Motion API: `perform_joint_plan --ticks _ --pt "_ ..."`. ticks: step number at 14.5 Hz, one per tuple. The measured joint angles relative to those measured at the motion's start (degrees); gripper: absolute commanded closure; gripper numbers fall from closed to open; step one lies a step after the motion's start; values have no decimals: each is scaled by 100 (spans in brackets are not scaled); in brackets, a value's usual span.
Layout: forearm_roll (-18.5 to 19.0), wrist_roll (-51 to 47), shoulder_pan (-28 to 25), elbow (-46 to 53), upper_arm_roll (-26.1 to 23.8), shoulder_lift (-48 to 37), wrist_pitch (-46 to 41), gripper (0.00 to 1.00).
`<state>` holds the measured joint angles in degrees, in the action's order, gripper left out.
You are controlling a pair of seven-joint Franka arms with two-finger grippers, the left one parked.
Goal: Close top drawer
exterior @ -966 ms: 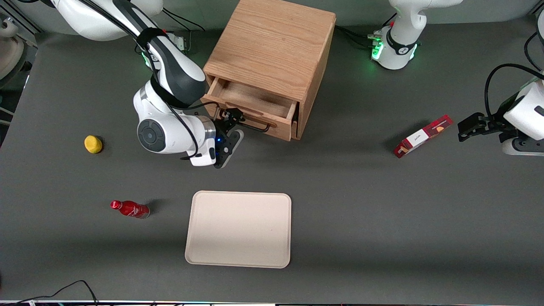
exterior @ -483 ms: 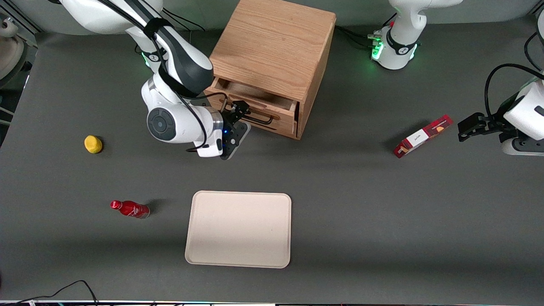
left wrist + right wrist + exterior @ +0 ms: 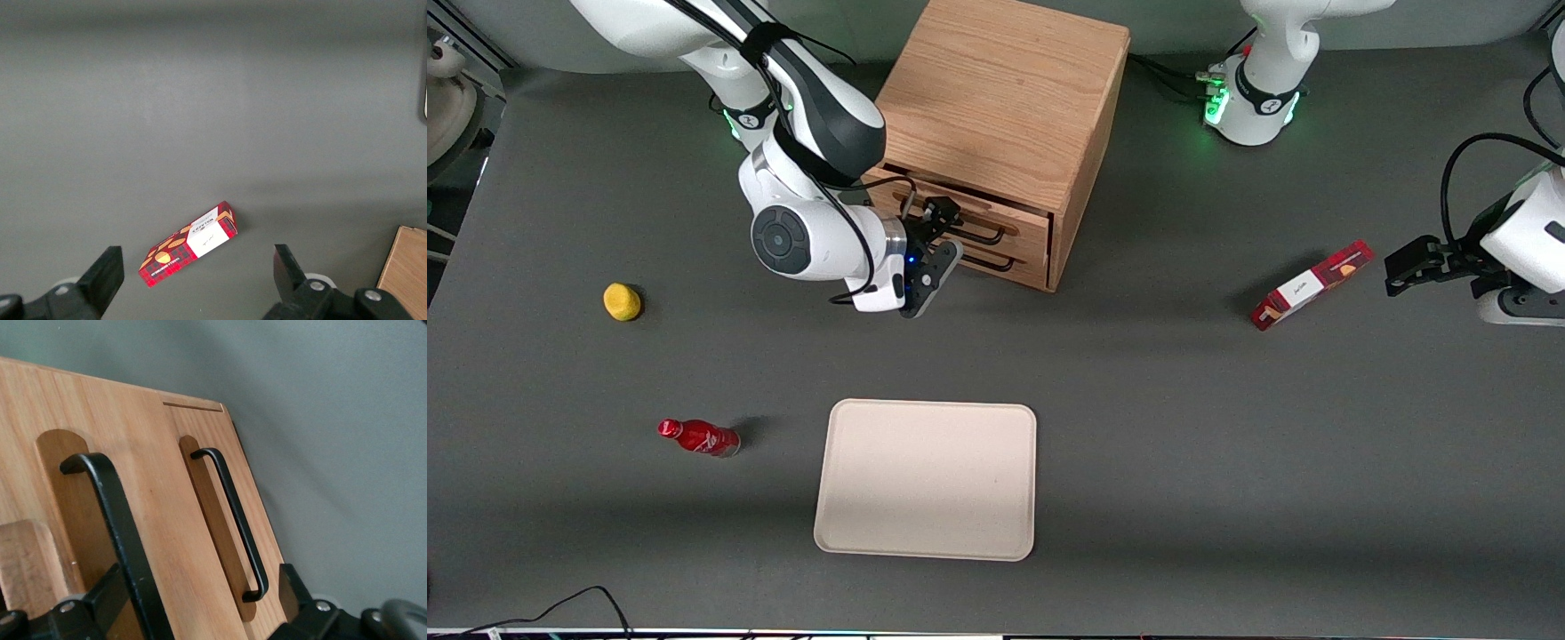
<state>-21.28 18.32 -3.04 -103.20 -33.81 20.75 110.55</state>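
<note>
The wooden cabinet (image 3: 1000, 98) stands at the table's back. Its top drawer (image 3: 1014, 224) is pushed almost fully in, none of its inside shows, and its front still stands out a little from the lower drawer (image 3: 1024, 267) beneath it. My right gripper (image 3: 947, 238) is open right at the cabinet's front. In the right wrist view the gripper (image 3: 200, 603) faces the drawer fronts at close range. The top drawer's (image 3: 67, 513) black wire handle (image 3: 123, 533) runs between the fingers, close to one finger (image 3: 100, 600). The lower drawer's handle (image 3: 233, 520) lies beside it.
A beige tray (image 3: 925, 480) lies nearer the front camera than the cabinet. A red bottle (image 3: 698, 437) lies on its side and a yellow ball-like object (image 3: 622, 301) sits toward the working arm's end. A red box (image 3: 1312, 284) lies toward the parked arm's end.
The top drawer has slid from well open to almost fully in. My gripper moved with it toward the cabinet, staying open at the drawer's front.
</note>
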Motion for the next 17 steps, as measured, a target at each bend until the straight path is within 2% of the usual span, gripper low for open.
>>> perform_joint_plan --ticks 12,17 --pt "-97 -276 81 -346 -197 -279 381 0" --pt "-146 -596 218 290 -241 -417 -325 0"
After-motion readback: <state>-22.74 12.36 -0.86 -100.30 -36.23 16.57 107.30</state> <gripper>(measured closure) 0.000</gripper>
